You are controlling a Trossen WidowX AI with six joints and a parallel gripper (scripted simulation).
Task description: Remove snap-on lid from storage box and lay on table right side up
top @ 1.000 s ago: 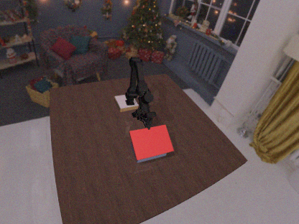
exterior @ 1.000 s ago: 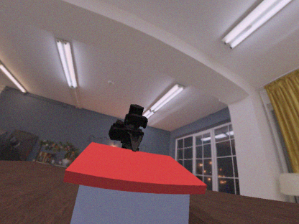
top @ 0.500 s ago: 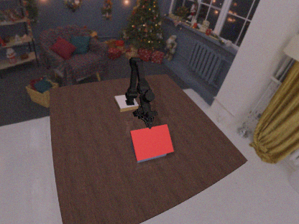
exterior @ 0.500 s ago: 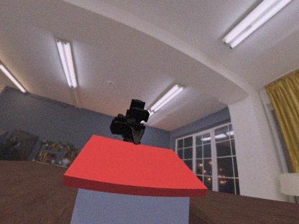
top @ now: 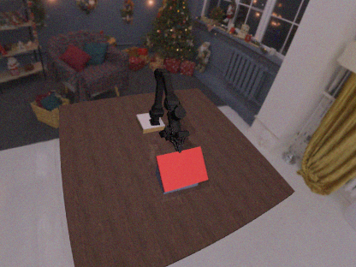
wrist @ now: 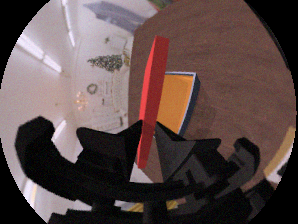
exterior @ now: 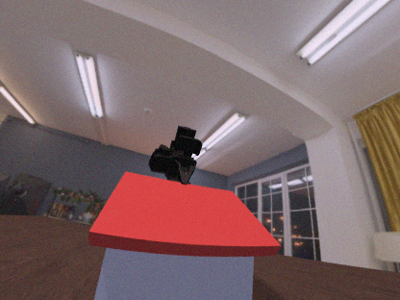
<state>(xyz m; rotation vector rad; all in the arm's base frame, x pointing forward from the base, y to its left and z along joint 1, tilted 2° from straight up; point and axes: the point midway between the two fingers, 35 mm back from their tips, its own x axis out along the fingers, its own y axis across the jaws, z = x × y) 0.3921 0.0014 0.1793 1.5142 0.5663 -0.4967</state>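
The red lid (top: 181, 169) (exterior: 185, 216) (wrist: 155, 75) is tilted over the storage box, its arm-side edge raised and its far edge low, at or near the rim. The box (top: 191, 186) (exterior: 178, 276) (wrist: 191, 106) stands upright on the table, blue outside. Its orange inside shows through the gap below the lid in the wrist view. My gripper (top: 180, 150) (exterior: 185, 182) (wrist: 148, 123) is shut on the raised edge of the lid. Whether the far edge still touches the box is hidden.
The brown wooden table (top: 111, 184) carries the box toward its middle. A pale block (top: 144, 119) with a wood-coloured side stands beside the arm's base, behind the box. The table's front right corner lies to the right of the box.
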